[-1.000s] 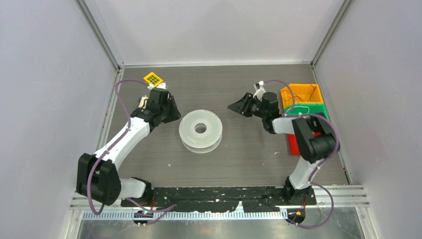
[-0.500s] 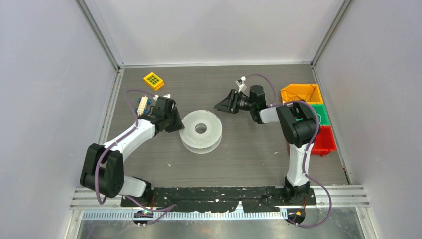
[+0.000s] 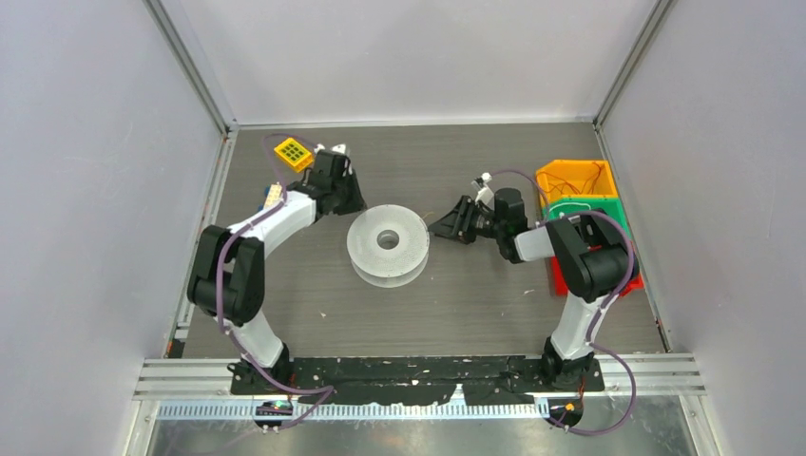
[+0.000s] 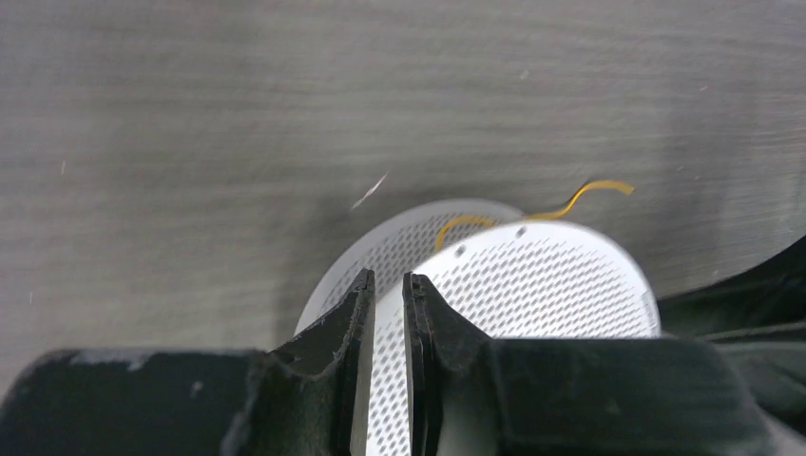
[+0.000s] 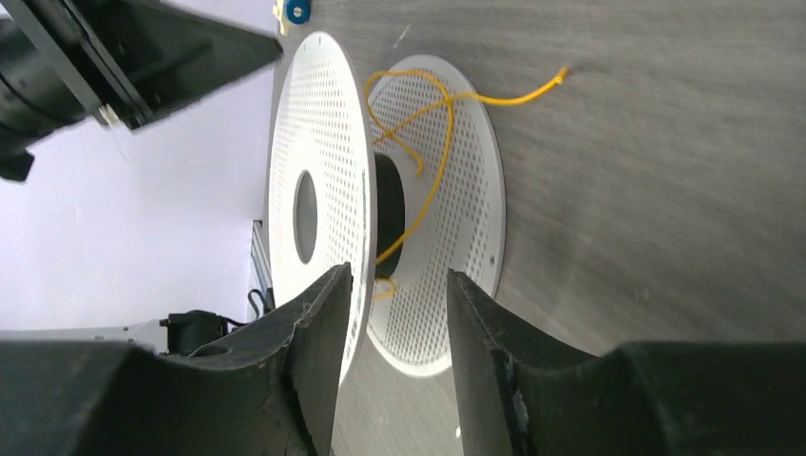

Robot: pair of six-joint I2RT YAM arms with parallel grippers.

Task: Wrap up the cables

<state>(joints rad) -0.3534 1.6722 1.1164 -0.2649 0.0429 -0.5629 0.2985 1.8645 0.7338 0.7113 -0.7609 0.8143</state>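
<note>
A white perforated spool (image 3: 387, 244) lies flat mid-table. The thin yellow-orange cable (image 5: 428, 142) sits in loose loops between its two flanges around the dark hub, with one end trailing onto the table (image 5: 561, 71). It also shows in the left wrist view (image 4: 570, 201). My left gripper (image 3: 354, 201) is at the spool's back-left edge; its jaws (image 4: 388, 285) stand a narrow slit apart with nothing between them. My right gripper (image 3: 439, 227) is at the spool's right edge, open and empty (image 5: 399, 285), with the upper flange's rim beside its left finger.
A yellow block with green squares (image 3: 293, 151) lies at the back left, just behind the left arm. Orange (image 3: 573, 177), green (image 3: 594, 211) and red (image 3: 627, 280) bins stand along the right edge; the orange one holds more wire. Frame walls surround the table.
My left gripper has swung from the spool's left side to its back-left edge. My right gripper has dropped from behind the spool to its right edge. The spool has shifted slightly right.
</note>
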